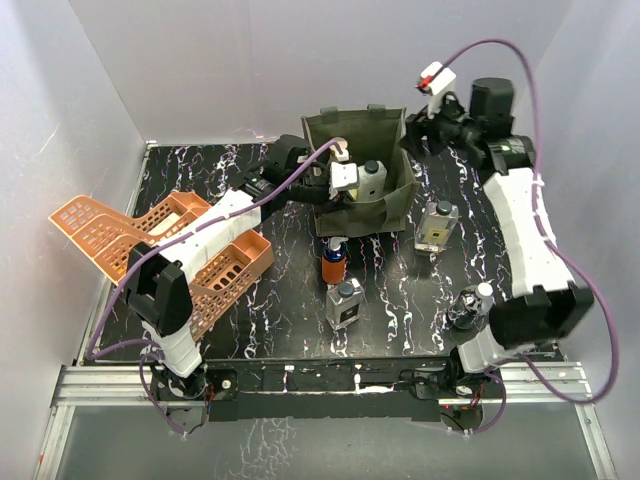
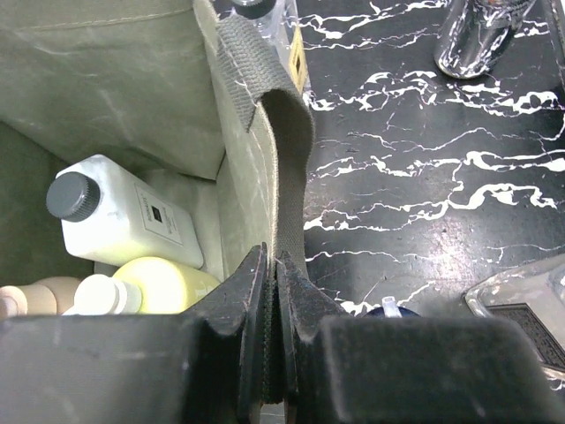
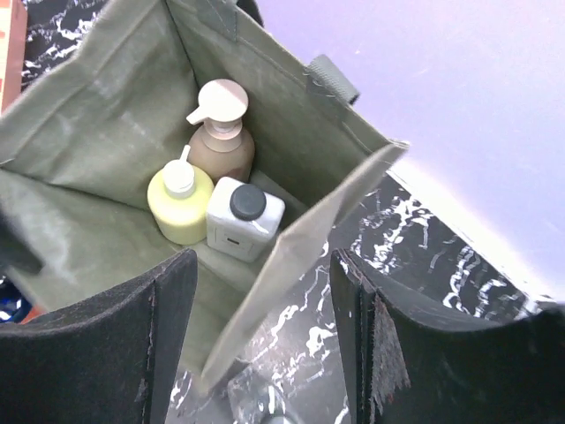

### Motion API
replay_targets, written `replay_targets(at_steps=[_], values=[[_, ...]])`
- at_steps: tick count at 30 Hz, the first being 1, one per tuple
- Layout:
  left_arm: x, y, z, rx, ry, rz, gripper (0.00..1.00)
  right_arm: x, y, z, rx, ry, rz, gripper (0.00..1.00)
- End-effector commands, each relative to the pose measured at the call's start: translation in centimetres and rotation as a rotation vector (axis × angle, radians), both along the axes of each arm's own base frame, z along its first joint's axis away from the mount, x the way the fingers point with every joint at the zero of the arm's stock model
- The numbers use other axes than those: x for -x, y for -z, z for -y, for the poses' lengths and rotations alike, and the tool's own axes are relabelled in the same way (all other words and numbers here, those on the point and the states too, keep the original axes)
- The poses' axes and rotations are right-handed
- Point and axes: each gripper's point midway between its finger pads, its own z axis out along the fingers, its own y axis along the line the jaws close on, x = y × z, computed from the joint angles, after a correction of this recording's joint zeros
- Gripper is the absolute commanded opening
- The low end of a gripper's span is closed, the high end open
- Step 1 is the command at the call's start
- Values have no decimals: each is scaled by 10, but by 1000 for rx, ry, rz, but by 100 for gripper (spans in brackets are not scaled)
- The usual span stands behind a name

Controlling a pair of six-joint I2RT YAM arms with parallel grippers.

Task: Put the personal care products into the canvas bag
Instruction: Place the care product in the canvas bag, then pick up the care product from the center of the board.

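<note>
- My left claw (image 2: 272,256) is clamped tight on the strap (image 2: 290,159) of the canvas bag (image 1: 352,135), with both fingers pressed flat against the webbing at the bag's near wall
- My right claw (image 3: 265,265) is spread wide at the bag's far right corner: one finger (image 3: 97,344) is over the inside, the other is over the table outside, and the top edge of a side wall runs between them; I cannot tell whether either finger touches the cloth
- The bag stands upright with its mouth open, at the far middle of the black marbled table (image 1: 280,335)
- Three bottles stand inside it, huddled together on the bottom: a tan pump bottle (image 3: 221,141), a yellow-green bottle (image 3: 179,208) and a white bottle (image 3: 243,221) with a dark cap
- Four are out on the table: the orange bottle (image 1: 333,265) with a blue top is just in front of the bag, the square clear bottle (image 1: 344,305) is near it on my side, the clear bottle (image 1: 437,225) with a black cap is right of the bag, and the dark round bottle (image 1: 468,305) is close to my right arm
- The orange baskets (image 1: 150,235) lie at the left, partly under my left arm
</note>
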Motion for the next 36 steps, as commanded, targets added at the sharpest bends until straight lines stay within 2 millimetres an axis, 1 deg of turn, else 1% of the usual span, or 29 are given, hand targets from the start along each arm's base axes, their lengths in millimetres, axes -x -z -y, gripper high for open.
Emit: replay_targets(at_steps=[1, 5, 7, 9, 14, 16, 18, 22, 24, 25, 32, 34, 36], values=[[-2, -8, 5, 36, -38, -41, 0, 46, -19, 26, -3, 44, -25, 64], [-4, -9, 8, 46, -45, -56, 0, 78, -3, 48, 92, 98, -92, 65], [-5, -10, 9, 48, -42, -58, 0, 96, 0, 59, 135, 128, -111, 65], [-6, -11, 11, 49, -39, -65, 0, 114, 10, 71, 175, 160, -159, 65], [-10, -14, 13, 53, -41, -62, 0, 160, 52, 109, 319, 228, -316, 65], [-10, -13, 13, 54, -40, -55, 0, 176, 68, 118, 342, 239, -385, 65], [-9, -14, 13, 61, -38, -56, 0, 190, 84, 123, 346, 254, -459, 65], [-5, -13, 13, 72, -30, -70, 0, 205, 110, 132, 367, 284, -542, 66], [-3, -12, 13, 72, -30, -71, 0, 214, 129, 138, 401, 280, -591, 66], [-3, -11, 12, 71, -29, -67, 0, 218, 134, 139, 416, 271, -598, 66], [-7, -8, 15, 77, -32, -63, 0, 249, 168, 144, 442, 274, -680, 64], [-7, -8, 17, 82, -34, -66, 0, 254, 175, 147, 442, 285, -700, 64], [-8, -8, 17, 81, -35, -72, 0, 256, 177, 150, 439, 297, -707, 64]])
